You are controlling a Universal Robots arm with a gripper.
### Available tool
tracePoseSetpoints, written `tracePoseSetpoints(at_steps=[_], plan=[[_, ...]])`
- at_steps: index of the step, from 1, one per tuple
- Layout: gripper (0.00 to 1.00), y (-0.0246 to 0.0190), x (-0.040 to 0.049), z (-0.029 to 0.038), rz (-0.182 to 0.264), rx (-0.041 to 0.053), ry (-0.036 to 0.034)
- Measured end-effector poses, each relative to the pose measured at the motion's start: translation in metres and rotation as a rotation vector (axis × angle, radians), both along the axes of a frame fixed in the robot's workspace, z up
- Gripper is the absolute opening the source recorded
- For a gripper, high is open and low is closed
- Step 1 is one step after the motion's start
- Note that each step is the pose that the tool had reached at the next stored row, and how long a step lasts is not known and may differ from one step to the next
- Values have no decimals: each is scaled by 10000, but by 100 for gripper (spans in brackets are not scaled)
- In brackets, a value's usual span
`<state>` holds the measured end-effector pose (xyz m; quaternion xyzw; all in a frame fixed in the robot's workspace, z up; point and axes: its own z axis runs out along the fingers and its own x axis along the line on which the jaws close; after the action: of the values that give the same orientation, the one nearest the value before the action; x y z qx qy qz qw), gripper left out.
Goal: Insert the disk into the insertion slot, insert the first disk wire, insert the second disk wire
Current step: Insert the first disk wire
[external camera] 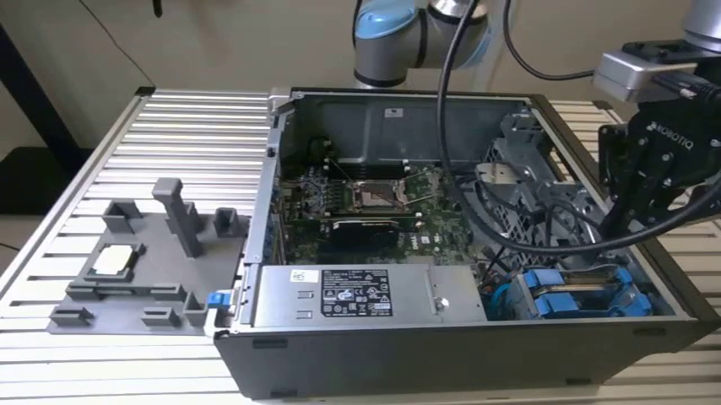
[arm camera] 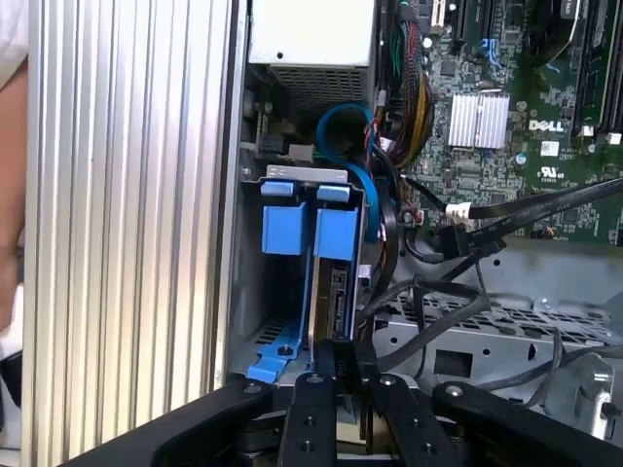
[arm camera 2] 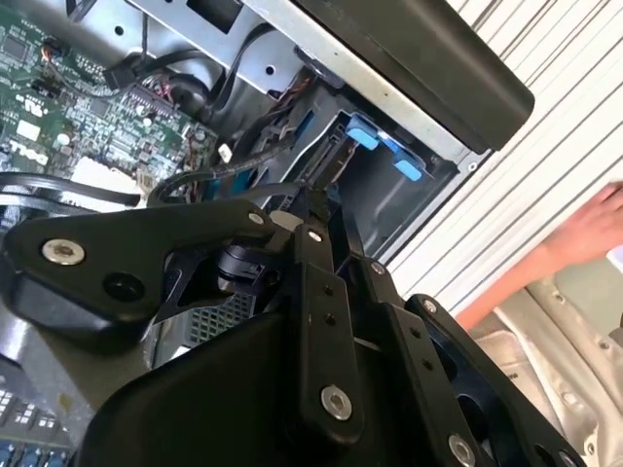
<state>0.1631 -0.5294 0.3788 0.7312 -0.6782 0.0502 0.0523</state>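
- The gripper (arm camera: 338, 356) has its jaws drawn in to a thin gap. In the first wrist view they look pinched on the end of a black wire. The contact itself sits behind the finger links, so I judge the hold likely rather than plain.
- The disk stands on edge in its blue carrier (arm camera: 337, 235), down inside the insertion slot (arm camera: 284, 292). That bay sits in the near corner of the computer case (external camera: 451, 354), at the exterior view's right.
- Just beside the bay, the black wire (arm camera: 458, 240) runs over the perforated metal to the gripper's fingers, apart from the disk. A blue cable (arm camera: 323, 138) loops farther in, near the power supply (external camera: 360, 294).
- To my eye the step in hand is inserting a disk wire, with the disk already in its slot. It looks well down in the bay, and no wire is joined to it yet.
- Seating the wire calls for lining its plug up with the disk's connector and pushing it in. The loose cables crowd the cage edge and could snag.
- Farther out, a grey fixture tray (external camera: 158, 266) rests on the slatted table (external camera: 203, 126) at the exterior view's left. A person's hand (arm camera 2: 584, 233) hovers beyond the case wall.
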Motion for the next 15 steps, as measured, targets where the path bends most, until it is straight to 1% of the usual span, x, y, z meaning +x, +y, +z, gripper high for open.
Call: tracePoseSetpoints(at_steps=[1, 2, 3, 4, 5, 7, 8, 9, 14, 15], plan=[[19, 0, 22, -3, 1, -2, 91], [19, 0, 38, -6, 1, -2, 164], [19, 0, 49, -12, 1, -1, 223], [19, 0, 56, -20, -4, 0, 265], [19, 0, 60, -30, -16, 0, 291], [19, -3, 64, -52, -50, 1, 322], [19, -7, 66, -59, -57, 15, 331], [19, -15, 66, -65, -58, 51, 337], [19, -75, 74, -93, -54, 384, 350], [19, -91, 77, -100, -53, 426, 359]])
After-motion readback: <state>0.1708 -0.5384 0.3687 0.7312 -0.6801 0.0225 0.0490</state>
